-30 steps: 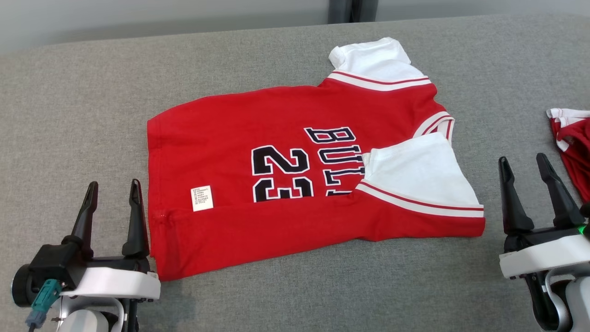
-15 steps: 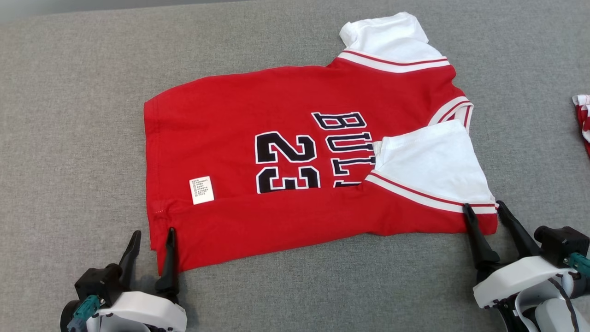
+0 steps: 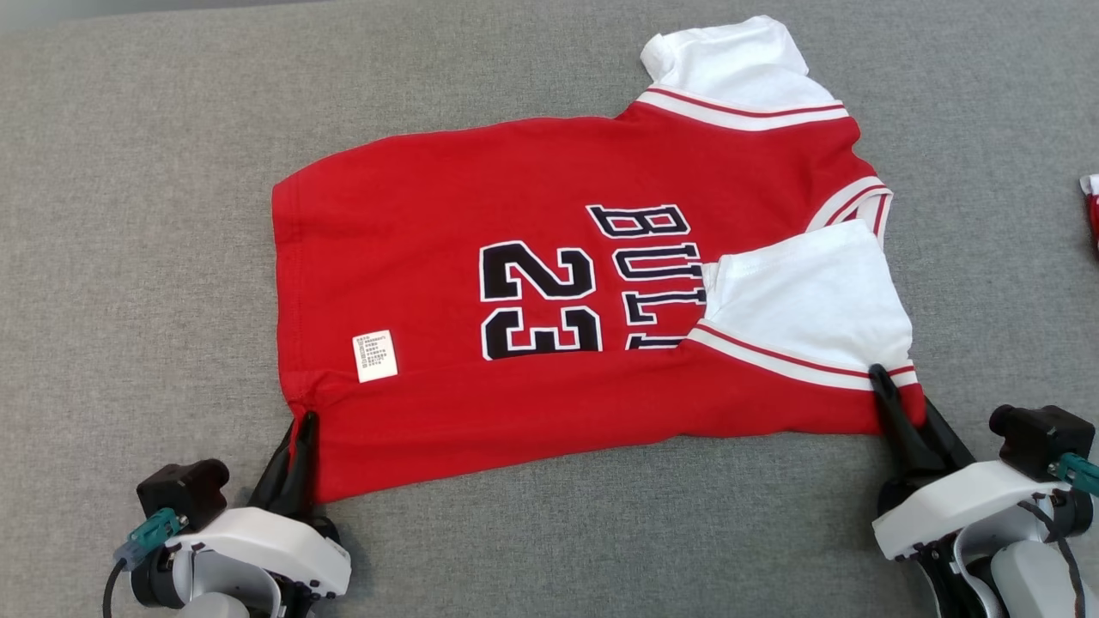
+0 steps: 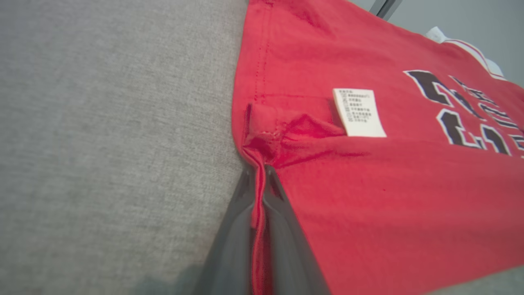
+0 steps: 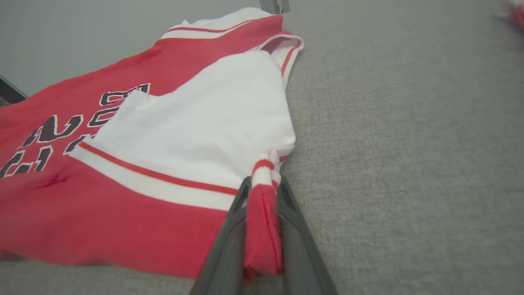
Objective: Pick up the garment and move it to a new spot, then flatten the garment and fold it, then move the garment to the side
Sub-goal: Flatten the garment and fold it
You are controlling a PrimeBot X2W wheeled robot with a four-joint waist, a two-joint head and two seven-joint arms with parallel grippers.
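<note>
Looking from the head, I see my two tools just closed: left tool [image 3: 296,425] pinches the hem corner of a red garment [image 3: 412,223] on the bench [image 3: 129,215], right tool [image 3: 897,399] its sleeve corner, so I think folding can start. Left wrist: one hem fold between shut fingers [image 4: 286,237], one label [image 4: 359,112]. Right wrist: one clamped corner.

White wrist housings [image 3: 266,545], long dark fingers [image 3: 897,429], teal cable plugs [image 3: 144,534]

The folded-over red side hides the end of the black letters [image 3: 648,268] on the garment [image 3: 446,223]. The print on the small tag [image 3: 375,355] is too tiny to read. Another red cloth [image 3: 1092,215] is cut off at the right edge.
</note>
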